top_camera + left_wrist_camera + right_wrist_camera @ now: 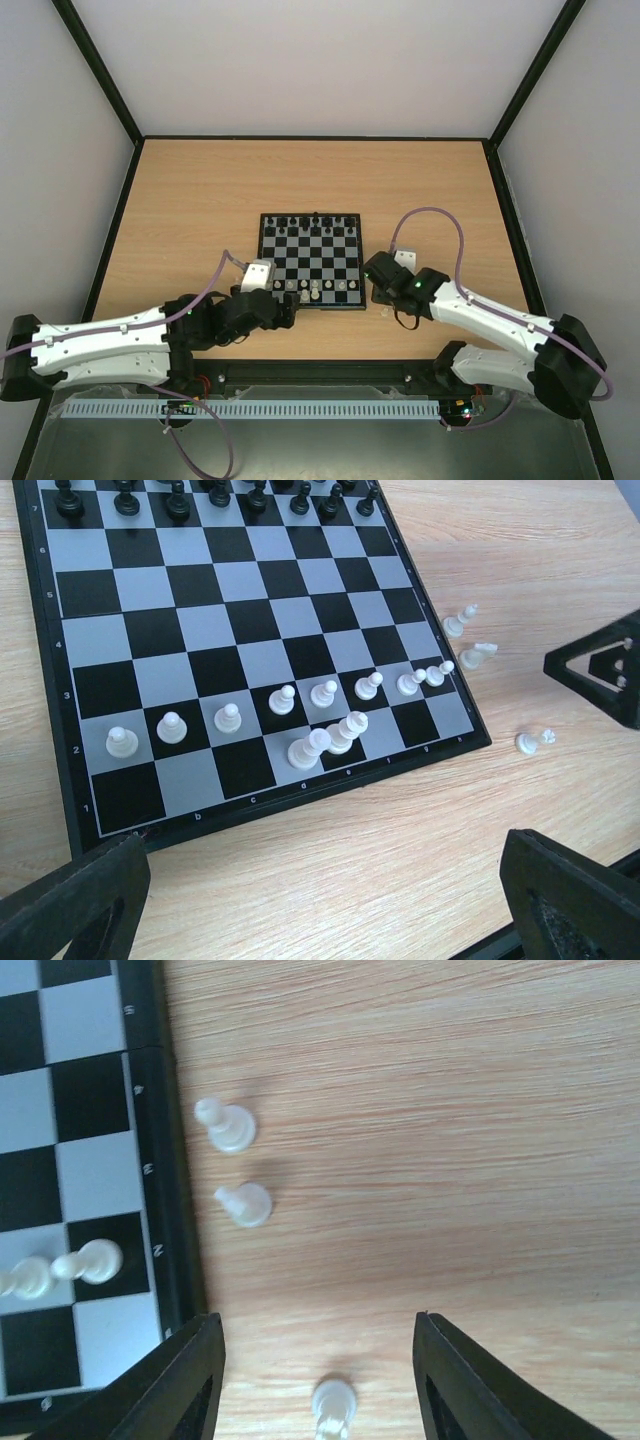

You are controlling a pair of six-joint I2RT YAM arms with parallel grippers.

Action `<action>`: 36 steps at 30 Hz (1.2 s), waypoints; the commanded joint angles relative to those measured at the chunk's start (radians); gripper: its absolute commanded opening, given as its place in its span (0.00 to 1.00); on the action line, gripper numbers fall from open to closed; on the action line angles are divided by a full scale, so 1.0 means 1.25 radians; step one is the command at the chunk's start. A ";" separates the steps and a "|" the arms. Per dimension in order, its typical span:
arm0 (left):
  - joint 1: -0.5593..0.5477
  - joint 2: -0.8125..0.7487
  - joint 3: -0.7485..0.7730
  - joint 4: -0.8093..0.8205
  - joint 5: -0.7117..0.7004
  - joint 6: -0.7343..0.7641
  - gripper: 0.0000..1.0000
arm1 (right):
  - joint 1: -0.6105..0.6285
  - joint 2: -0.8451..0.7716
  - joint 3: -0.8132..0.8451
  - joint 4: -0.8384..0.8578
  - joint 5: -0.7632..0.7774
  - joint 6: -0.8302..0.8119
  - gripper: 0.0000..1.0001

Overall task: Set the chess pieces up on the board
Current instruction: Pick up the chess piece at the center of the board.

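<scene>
The board (262,250) lies mid-table with black chess pieces (180,500) lined along its far rows. A row of white pawns (172,726) stands near its front, with two taller white pieces (310,748) in front of them. Off the board's right edge (165,1160), three white pieces rest on the wood (228,1128) (245,1204) (334,1405). My right gripper (318,1360) hovers open above the wood near them, touching nothing. My left gripper (320,900) hovers open over bare wood just before the board's front rim.
Dark side rails and pale walls (110,230) enclose the wooden table. The right gripper's black frame (610,670) shows at the right of the left wrist view, close to the loose pieces (478,657). Both arms reach in from the near edge.
</scene>
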 commanded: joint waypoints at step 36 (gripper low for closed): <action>0.000 -0.107 -0.066 0.009 0.018 0.027 0.99 | -0.100 0.305 0.107 0.113 -0.057 -0.070 0.31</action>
